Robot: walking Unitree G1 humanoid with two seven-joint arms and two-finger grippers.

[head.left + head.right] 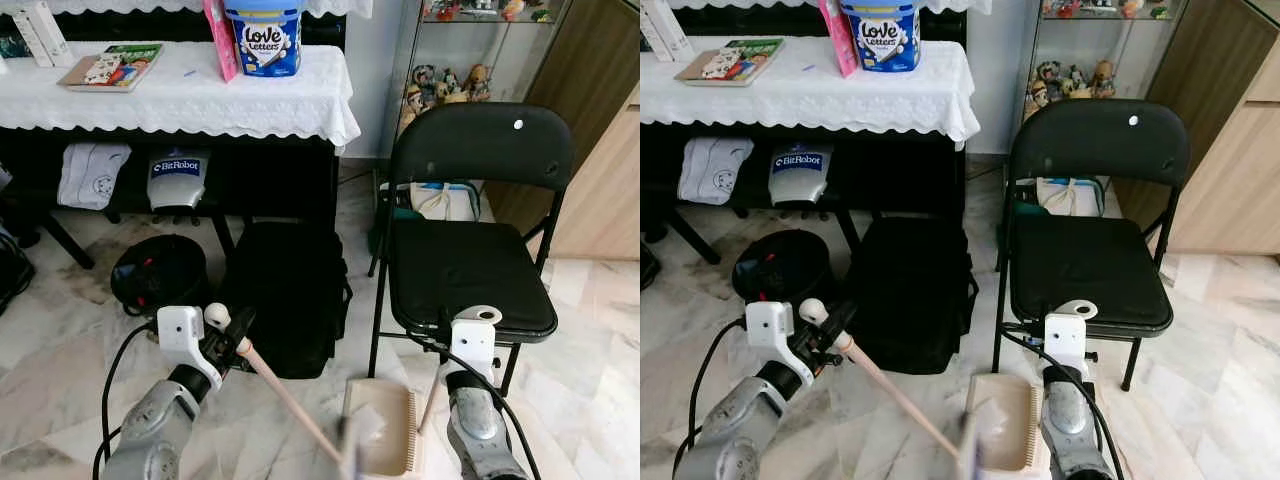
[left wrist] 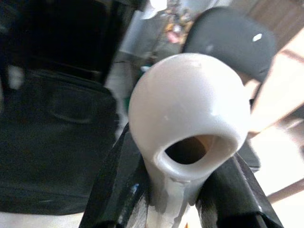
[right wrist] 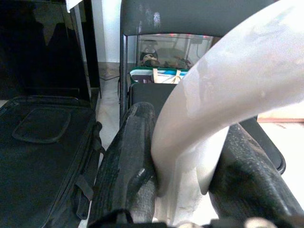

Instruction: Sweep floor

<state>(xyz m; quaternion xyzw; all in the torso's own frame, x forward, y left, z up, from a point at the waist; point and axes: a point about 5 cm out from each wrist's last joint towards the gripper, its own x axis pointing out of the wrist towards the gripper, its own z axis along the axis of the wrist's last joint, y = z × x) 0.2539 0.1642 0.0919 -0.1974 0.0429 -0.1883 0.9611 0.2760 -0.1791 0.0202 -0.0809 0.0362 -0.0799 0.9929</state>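
Firmly in left claw (image 1: 232, 332) — broom (image 1: 290, 400).

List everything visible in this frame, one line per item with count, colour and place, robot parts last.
Broom: one, pale wooden handle with a white cap, held slanting down across the floor.
Dustpan: one, beige, low at the front beside the broom head.
Folding chair: one, black, on the right.
Bag: one, black, on the floor left of the chair.
Table: one, white lace cloth, at the back.
Love Letters tin: one, blue, on the table.
Book: one, colourful cover, on the table.
Round container: one, black, under the table.
Left gripper: shut on the broom's top.
Right gripper: shut on the dustpan's white handle.
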